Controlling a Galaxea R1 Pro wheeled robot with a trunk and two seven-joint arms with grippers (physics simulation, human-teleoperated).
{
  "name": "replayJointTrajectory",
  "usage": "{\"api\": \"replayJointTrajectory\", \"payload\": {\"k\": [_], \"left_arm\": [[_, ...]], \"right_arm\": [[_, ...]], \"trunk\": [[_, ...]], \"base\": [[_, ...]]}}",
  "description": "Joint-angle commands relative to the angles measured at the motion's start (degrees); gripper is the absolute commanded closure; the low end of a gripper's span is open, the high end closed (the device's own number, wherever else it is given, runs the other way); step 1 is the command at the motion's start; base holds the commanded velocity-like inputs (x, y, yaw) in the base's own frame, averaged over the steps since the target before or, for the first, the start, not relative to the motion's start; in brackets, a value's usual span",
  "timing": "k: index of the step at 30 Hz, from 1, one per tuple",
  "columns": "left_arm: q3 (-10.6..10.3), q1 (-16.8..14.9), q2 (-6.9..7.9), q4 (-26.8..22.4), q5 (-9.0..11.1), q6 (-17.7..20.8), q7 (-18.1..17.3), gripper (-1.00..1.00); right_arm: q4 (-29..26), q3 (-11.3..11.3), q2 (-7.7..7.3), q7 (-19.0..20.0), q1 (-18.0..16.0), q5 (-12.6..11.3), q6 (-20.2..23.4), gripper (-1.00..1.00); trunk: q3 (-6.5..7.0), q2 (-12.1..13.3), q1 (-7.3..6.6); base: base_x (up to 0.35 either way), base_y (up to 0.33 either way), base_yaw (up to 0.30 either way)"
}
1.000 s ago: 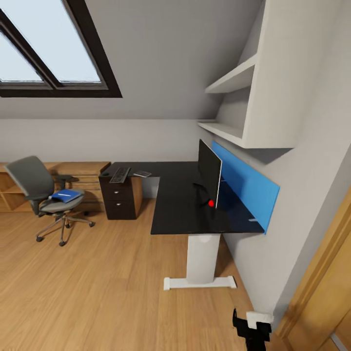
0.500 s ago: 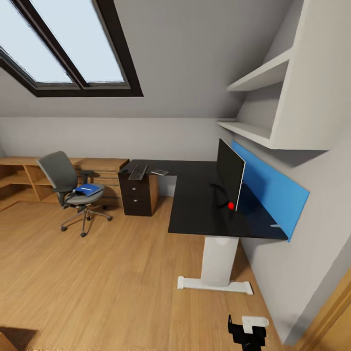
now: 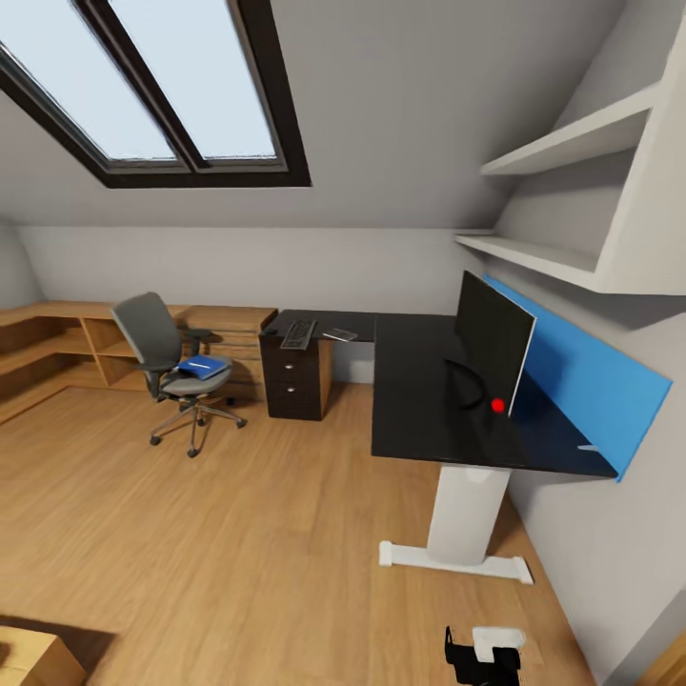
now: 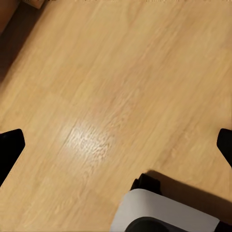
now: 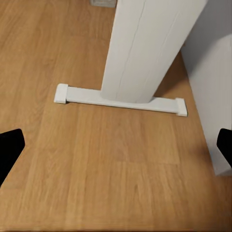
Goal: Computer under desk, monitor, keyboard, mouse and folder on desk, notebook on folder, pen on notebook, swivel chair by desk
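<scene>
Head view: black L-shaped desk (image 3: 429, 400) runs from centre to right of frame, smooth matte top, white leg (image 3: 464, 519) on a flat foot. Its drawer unit (image 3: 295, 379) at centre has round silver knobs, all drawers shut; contents not visible. Monitor (image 3: 493, 341) stands upright on the right part of the desk, thin flat panel, red dot at its lower corner, blue wall panel (image 3: 591, 381) behind it. Keyboard (image 3: 298, 332) lies flat on the far desk end above the drawers; a small flat light grey item beside it, too small to identify. Swivel chair (image 3: 176, 367) stands left of centre, apart from the desk, grey padded seat, chrome star base. Blue folder (image 3: 203, 367) lies on its seat with a thin white pen (image 3: 197, 363) on top. Black-and-white robot part at bottom edge, well apart from chair and desk.

Left wrist view: left gripper (image 4: 116, 145) spread wide, black fingertips (image 4: 9, 147) at both frame edges, holding nothing. Light wood floor (image 4: 111, 82) below, glossy grain.

Right wrist view: right gripper (image 5: 116, 145) likewise spread wide and empty. The white leg and its foot bar sit on the wood floor in the upper half of frame.
</scene>
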Motion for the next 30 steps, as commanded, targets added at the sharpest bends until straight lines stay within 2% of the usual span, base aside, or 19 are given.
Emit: {"api": "replayJointTrajectory", "payload": {"k": [1,8,16,30], "left_arm": [[-0.49,-0.03,0.03,-0.04,0.34,-0.13,0.31,-1.0],[-0.49,-0.03,0.01,-0.04,0.34,-0.16,0.32,-1.0],[-0.54,-0.03,0.01,-0.04,0.34,-0.09,0.32,-1.0],[-0.65,-0.03,-0.06,-0.04,0.34,-0.07,0.32,-1.0]], "right_arm": [[0.07,0.43,0.02,-0.57,-0.06,0.25,-0.01,-1.0],[0.66,0.28,-0.5,-0.77,0.18,0.19,0.46,-1.0],[1.15,0.37,-0.69,-0.68,3.34,0.19,0.72,-1.0],[1.12,0.33,-0.78,-0.67,3.9,0.19,0.74,-1.0]], "trunk": [[-0.07,-0.05,0.01],[-0.07,-0.05,0.01],[-0.07,-0.05,0.01],[-0.07,-0.05,0.01]], "base": [[0.005,0.323,0.0],[0.095,0.32,0.0],[0.173,0.312,0.0],[0.176,0.252,0.0]]}}
